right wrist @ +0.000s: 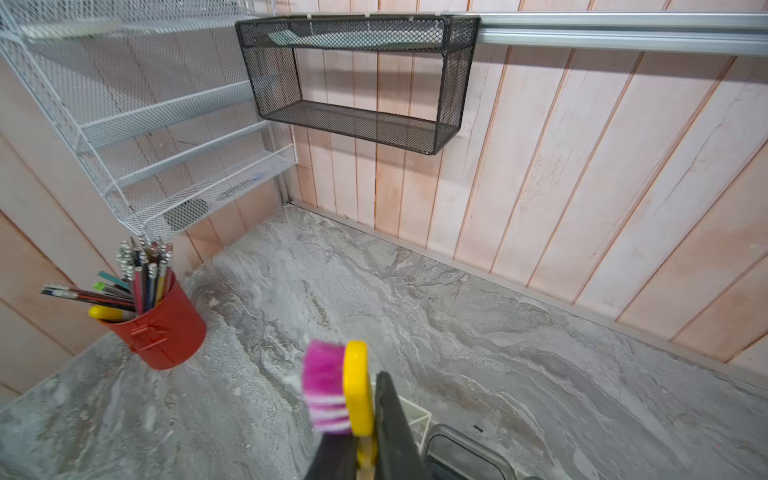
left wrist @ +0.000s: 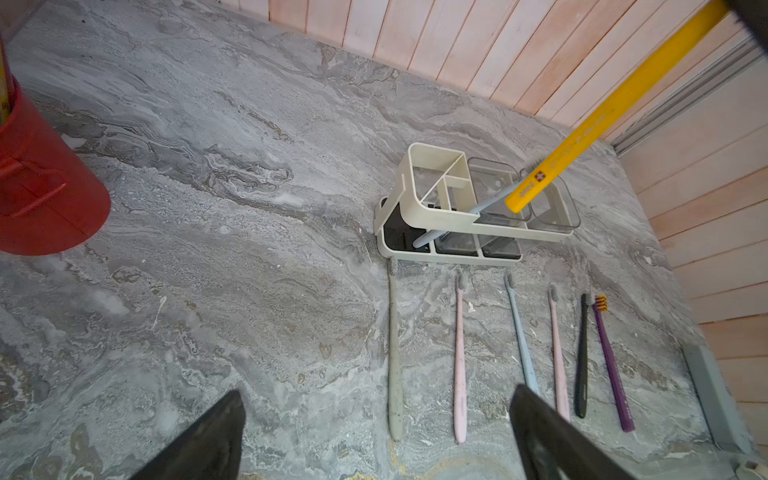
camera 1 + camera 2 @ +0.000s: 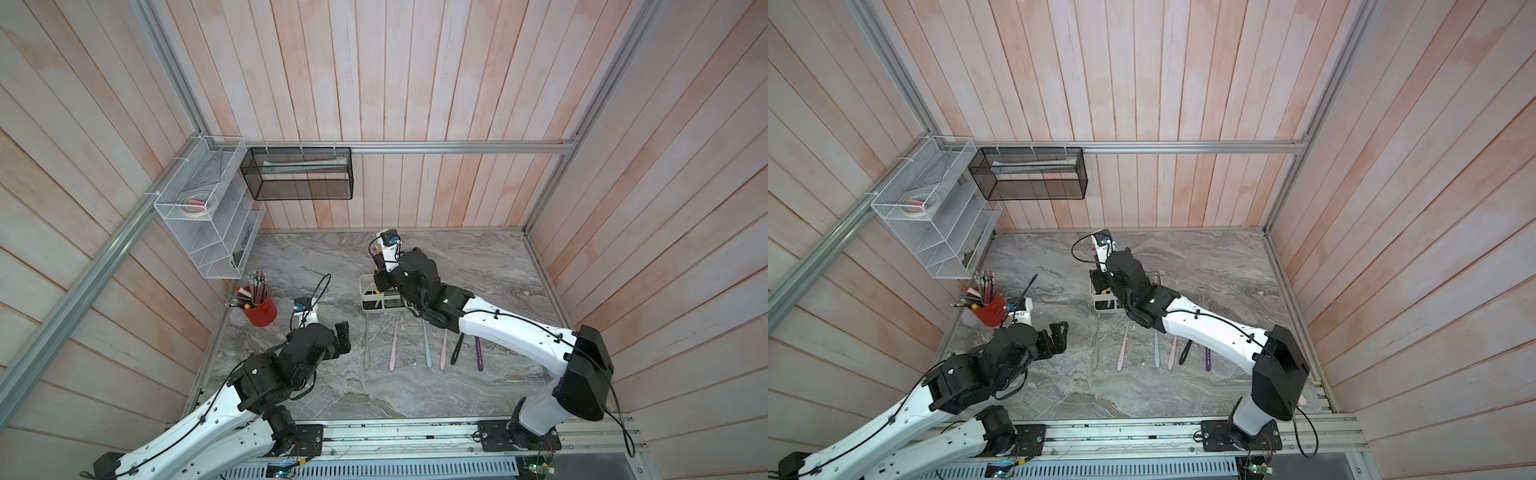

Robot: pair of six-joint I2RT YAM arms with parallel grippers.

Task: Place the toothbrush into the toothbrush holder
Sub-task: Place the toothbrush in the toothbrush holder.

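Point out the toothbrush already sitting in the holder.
The pale blue-grey toothbrush, leaning in the toothbrush holder. Six others lie flat on the table; the yellow toothbrush is held above it by the right gripper.

Soft, even light leaves faint shadows; wall planks bow at the edges in both top views, and the yellow toothbrush blurs at six o'clock in the right wrist view.

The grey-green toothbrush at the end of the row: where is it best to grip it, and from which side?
Grip the grey-green toothbrush at mid-handle, from straight above, with jaws across it. It lies flat on the table, its bristle head almost at the base of the toothbrush holder, while the handle has free space on both sides.
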